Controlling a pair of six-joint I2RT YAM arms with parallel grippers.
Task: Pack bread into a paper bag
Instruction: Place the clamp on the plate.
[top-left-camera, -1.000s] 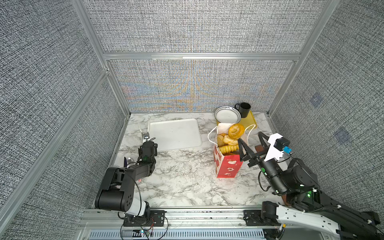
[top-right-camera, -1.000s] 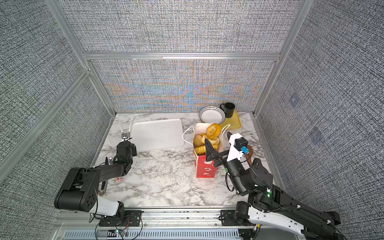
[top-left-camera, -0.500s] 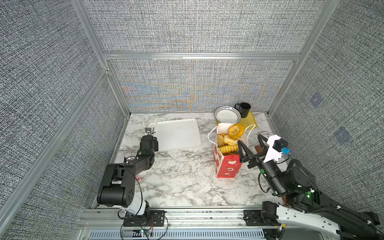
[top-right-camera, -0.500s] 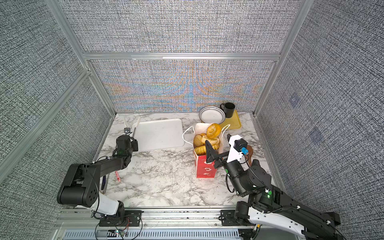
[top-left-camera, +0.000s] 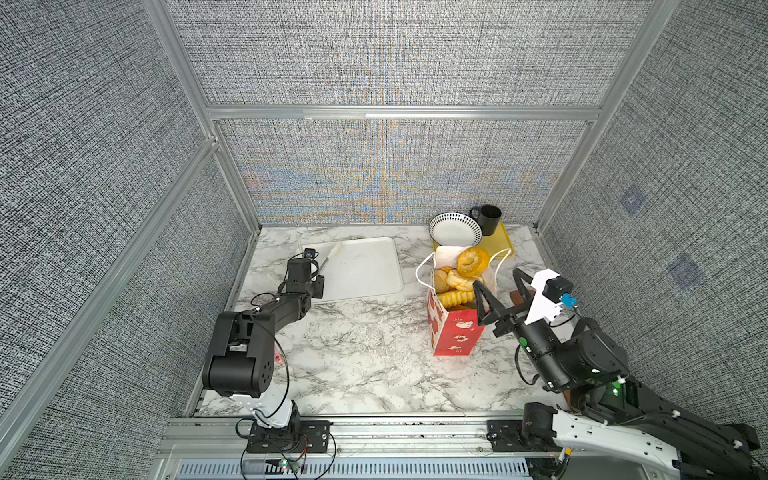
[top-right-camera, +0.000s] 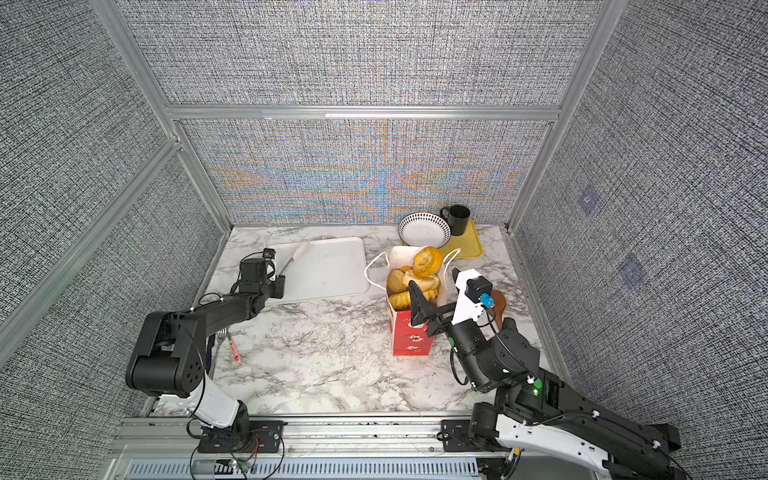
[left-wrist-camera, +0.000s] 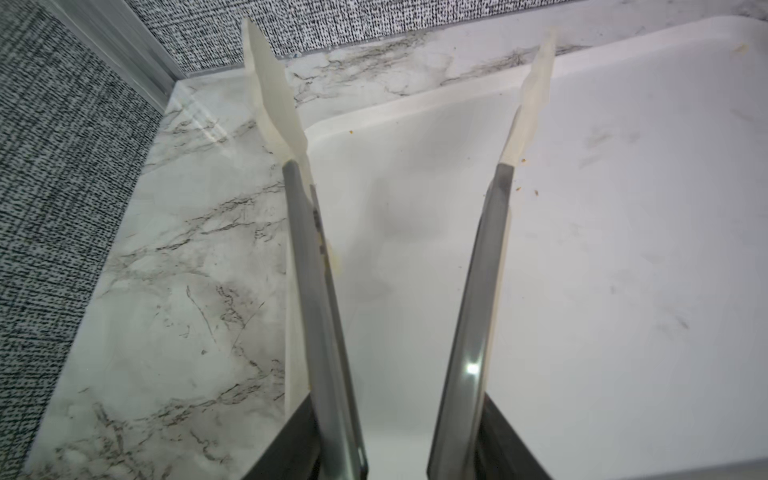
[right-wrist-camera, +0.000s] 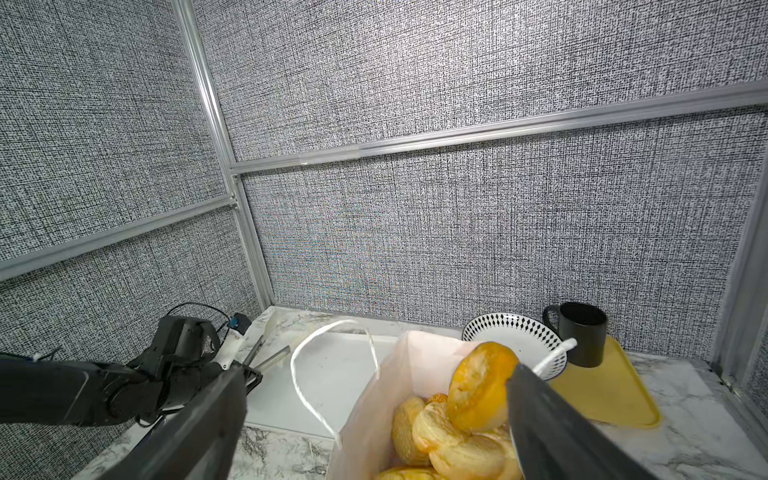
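Bread (top-left-camera: 459, 279) piled in paper bag (top-left-camera: 456, 338), ring-shaped bagel (top-left-camera: 472, 260) on top, leaning on back wall above rim. Bag upright on marble table (top-left-camera: 353, 365), right of white tray (top-left-camera: 365, 270), just before yellow tray (top-left-camera: 503, 244) with bowl (top-left-camera: 455, 229) and black mug (top-left-camera: 488, 219). Right gripper (top-left-camera: 501, 296) raised near bag's mouth, fingers wide, holding nothing. Left gripper (left-wrist-camera: 395, 453) clasping tongs (left-wrist-camera: 482, 291), tong arms spread, tips over white tray's corner, nothing between.
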